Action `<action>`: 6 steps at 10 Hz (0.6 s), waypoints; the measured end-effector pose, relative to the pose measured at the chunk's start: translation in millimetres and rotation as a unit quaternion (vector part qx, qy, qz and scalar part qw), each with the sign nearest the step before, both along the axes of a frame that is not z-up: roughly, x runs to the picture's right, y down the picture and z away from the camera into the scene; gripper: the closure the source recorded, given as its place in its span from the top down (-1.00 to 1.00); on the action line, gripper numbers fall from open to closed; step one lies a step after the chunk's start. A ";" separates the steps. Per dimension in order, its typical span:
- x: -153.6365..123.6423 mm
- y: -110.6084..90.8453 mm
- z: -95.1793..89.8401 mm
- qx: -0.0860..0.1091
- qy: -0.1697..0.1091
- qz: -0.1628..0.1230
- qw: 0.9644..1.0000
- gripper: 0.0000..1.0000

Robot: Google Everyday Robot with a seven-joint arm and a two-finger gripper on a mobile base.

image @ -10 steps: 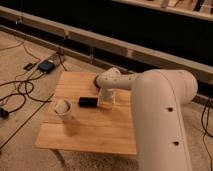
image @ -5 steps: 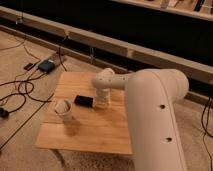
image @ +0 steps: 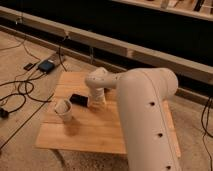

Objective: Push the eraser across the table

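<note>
The eraser (image: 78, 100), a dark flat block, lies on the left half of the desk (image: 100, 136), just behind a white cup (image: 63, 109). The gripper (image: 96, 102) stands low at its right end, seemingly touching it (whether it is spread or closed up I cannot tell). The push seems to be under way. The next move calls for a steady, low slide to the left, clear of the cup.

Loses the bulky white robot arm (image: 150, 120) at the bottom edge; hides part of the light wooden counter (image: 85, 134) behind it. Sets the gripper (image: 96, 101) just beside the flat black eraser (image: 78, 99), contact impossible to tell.
</note>
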State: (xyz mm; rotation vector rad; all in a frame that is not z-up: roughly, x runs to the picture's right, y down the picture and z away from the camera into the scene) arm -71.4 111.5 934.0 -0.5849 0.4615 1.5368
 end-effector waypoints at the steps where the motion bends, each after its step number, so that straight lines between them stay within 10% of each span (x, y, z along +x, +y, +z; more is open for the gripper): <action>1: -9.0 -1.7 0.5 0.001 -0.006 -0.006 1.000 0.30; 6: -39.5 -3.0 5.2 0.005 -0.023 -0.039 0.999 0.30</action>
